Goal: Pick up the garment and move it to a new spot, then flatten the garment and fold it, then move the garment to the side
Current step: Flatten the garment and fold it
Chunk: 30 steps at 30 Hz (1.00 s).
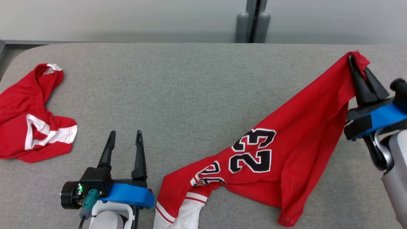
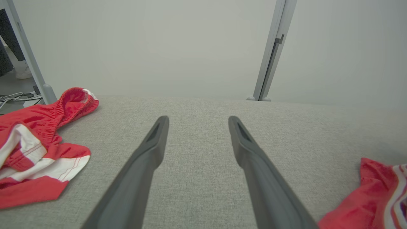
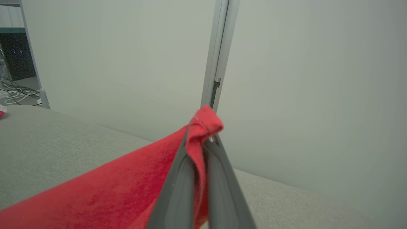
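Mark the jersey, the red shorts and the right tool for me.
jersey (image 1: pixel 264 152): head view, on the number 23 print.
red shorts (image 1: pixel 19 109): head view, red fabric left of the white stripe.
right tool (image 1: pixel 356 65): head view, between its fingertips, shut on the jersey's corner.

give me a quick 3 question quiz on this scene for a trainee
1. True or false: the right gripper is shut on a corner of the jersey.
2. Which number is printed on the jersey? A) 32 B) 23 C) 45
3. Fill in: the left gripper is ___ and holds nothing.

Key: 1 true; 2 B; 3 open.
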Available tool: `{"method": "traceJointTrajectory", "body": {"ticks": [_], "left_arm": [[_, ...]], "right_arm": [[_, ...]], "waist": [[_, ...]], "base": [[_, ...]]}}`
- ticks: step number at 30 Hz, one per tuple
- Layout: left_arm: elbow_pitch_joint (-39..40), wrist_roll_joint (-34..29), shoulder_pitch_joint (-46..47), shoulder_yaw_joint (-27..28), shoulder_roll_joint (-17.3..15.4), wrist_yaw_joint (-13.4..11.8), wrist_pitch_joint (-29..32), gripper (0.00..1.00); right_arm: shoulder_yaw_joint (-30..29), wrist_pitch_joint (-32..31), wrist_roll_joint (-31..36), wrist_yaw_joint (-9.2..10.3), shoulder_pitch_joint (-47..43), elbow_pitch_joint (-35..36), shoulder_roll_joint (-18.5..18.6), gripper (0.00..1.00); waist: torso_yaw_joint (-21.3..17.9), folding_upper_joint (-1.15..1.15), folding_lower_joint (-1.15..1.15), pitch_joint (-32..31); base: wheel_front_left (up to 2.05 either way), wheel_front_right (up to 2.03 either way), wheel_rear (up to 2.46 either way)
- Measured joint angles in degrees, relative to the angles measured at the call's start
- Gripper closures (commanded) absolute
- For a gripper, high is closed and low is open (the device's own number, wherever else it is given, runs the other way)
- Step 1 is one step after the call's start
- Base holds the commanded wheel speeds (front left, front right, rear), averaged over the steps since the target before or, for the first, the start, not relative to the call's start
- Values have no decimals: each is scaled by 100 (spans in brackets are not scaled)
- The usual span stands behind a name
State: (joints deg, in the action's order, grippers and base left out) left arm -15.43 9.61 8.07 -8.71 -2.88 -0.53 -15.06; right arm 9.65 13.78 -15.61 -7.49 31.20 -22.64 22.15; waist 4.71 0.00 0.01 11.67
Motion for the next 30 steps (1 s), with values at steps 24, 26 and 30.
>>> {"method": "traceJointTrajectory", "body": {"ticks": [24, 26, 30], "left_arm": [[-34, 47, 298, -152, 0, -119, 0, 0], [-29, 23, 290, -97, 0, -119, -1, 0], [-33, -66, 223, 56, 0, -89, 0, 0]], "right_arm": [[446, 125, 164, -1, 2183, -3253, 181, 0], [350, 125, 198, 0, 2068, -2934, 219, 0], [157, 126, 243, 0, 1569, -2141, 205, 0]], "waist": [[264, 0, 0, 423], [197, 0, -1, 400], [42, 0, -1, 306]], "base": [[0, 0, 0], [0, 0, 0], [0, 0, 0]]}}
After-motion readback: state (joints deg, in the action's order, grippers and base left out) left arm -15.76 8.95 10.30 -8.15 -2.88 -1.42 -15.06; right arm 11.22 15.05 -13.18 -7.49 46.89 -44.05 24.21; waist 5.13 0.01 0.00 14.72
